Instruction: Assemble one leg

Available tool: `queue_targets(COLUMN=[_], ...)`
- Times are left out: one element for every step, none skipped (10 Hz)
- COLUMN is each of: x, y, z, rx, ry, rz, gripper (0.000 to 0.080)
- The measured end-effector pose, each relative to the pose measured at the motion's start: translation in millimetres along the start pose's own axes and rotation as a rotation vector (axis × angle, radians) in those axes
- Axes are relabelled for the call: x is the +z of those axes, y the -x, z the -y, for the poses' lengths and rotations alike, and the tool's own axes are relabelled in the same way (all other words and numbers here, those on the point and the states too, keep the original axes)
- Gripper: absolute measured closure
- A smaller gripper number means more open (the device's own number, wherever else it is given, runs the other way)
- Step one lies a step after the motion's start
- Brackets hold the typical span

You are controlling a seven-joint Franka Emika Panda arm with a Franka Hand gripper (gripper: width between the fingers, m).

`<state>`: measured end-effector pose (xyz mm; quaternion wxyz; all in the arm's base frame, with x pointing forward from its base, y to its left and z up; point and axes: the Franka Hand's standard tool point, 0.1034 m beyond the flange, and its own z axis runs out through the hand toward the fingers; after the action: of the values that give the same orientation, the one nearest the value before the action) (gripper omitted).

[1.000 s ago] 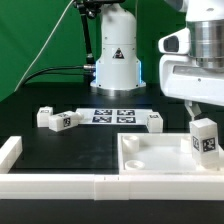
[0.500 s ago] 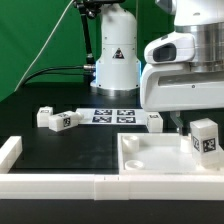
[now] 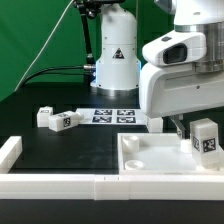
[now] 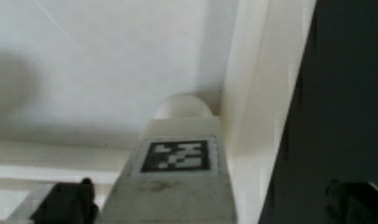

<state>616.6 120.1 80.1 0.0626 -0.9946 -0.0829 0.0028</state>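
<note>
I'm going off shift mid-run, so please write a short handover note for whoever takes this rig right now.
Gripper: open, with a finger on either side of the leg and not touching it.
The leg: stands upright on the panel, at its corner on the exterior view's right, tag showing.
Spare legs: on the table beside the marker board.
Done: the leg is set at the corner.
Left: the views do not show whether it is fully seated. Probably check it, then tighten if it is loose.

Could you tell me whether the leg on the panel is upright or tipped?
Upright: the leg stands on end on the panel, taller than wide.
</note>
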Motion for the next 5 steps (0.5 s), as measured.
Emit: queue_targets(x=[0.0, 0.1, -0.1, 0.0, 0.1], y=[0.0, 0.0, -0.1, -0.1, 0.0], z=[0.0, 0.0, -0.5, -3.2, -3.4], rx=[0.0, 0.0, 0.0, 0.003, 0.044], ry=[0.0, 0.0, 0.001, 0.003, 0.003], rz=[0.0, 0.0, 0.0, -0.001, -0.001], gripper=[0.016, 0.0321, 0.0497, 0.0497, 0.0504])
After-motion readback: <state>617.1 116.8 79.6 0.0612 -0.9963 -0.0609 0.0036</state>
